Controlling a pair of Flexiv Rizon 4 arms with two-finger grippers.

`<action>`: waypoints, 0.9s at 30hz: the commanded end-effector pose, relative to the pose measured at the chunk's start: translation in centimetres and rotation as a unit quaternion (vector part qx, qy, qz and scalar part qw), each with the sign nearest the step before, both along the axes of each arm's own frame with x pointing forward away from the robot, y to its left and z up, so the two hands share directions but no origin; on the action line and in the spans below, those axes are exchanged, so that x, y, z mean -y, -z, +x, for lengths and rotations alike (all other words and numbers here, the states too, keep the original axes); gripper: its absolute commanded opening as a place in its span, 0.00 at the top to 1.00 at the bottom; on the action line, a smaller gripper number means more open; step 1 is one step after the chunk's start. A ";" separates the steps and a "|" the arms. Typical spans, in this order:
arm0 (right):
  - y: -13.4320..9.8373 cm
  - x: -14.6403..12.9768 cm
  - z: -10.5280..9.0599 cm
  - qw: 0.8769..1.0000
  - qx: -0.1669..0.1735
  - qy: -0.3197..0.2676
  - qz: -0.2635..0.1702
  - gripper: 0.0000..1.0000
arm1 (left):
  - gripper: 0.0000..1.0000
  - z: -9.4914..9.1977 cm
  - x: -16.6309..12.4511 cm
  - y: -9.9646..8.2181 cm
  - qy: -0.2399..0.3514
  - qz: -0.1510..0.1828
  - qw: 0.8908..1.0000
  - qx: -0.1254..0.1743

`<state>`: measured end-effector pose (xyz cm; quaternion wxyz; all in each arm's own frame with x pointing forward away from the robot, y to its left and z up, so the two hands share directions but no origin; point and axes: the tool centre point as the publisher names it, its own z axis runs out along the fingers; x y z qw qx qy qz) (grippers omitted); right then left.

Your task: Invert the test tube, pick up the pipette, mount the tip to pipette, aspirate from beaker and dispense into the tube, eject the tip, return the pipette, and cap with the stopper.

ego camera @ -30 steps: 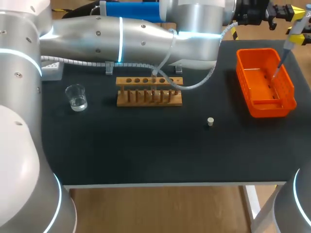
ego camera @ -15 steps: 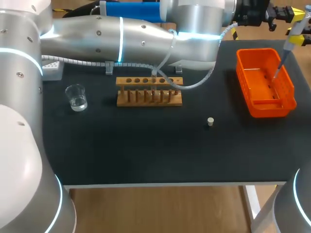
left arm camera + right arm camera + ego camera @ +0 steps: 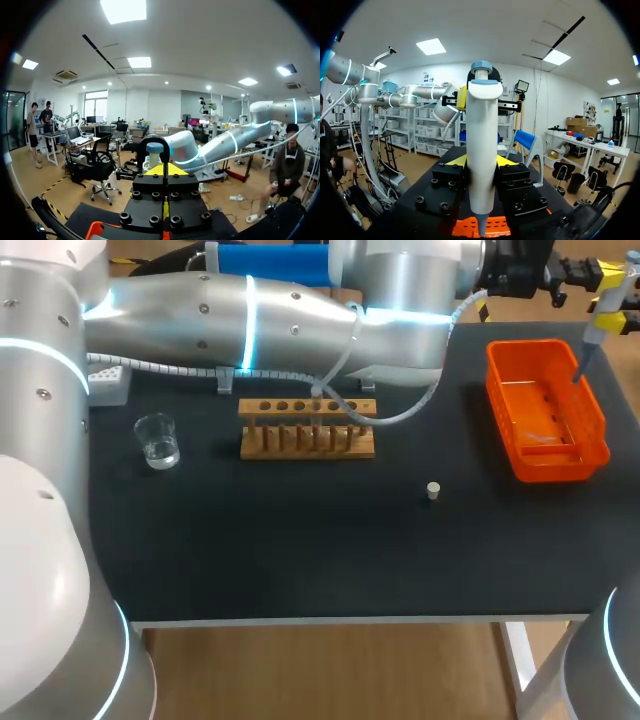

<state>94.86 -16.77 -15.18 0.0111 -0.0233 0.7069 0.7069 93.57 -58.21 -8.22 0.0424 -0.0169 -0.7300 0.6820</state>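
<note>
Right jaws clamped on pipette (image 3: 481, 145) barrel from both sides. Long axis upright, nozzle down, blue head up. Left jaws look closed together, nothing seen betw. them, just short of pipette head. Nozzle hangs above far part of orange basket (image 3: 598, 435), not touching. Prob. tip-eject stage; can't tell if a tip is on the nozzle. Stopper (image 3: 433, 490) on counter (image 3: 300, 560), well apart from both jaws, toward the middle. Wooden tube rack (image 3: 307, 427) and beaker (image 3: 157, 440) farther left. Pipette's return spot not identifiable.
</note>
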 end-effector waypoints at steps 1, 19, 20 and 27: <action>-0.9 -0.1 -0.2 1.000 0.001 -0.002 -0.002 1.00 | 1.00 0.5 0.4 0.9 0.003 0.000 1.000 -0.001; -0.9 -0.1 -0.2 1.000 0.001 -0.002 -0.002 1.00 | 1.00 0.2 -0.7 -3.3 -0.028 -0.025 0.998 0.053; -0.9 -0.1 -0.2 1.000 0.001 -0.002 -0.002 1.00 | 1.00 0.2 -0.7 -3.5 -0.028 -0.026 0.998 0.055; -0.9 -0.1 -0.2 1.000 0.001 -0.002 -0.002 1.00 | 0.00 0.1 -2.2 -5.0 -0.039 -0.022 0.997 0.066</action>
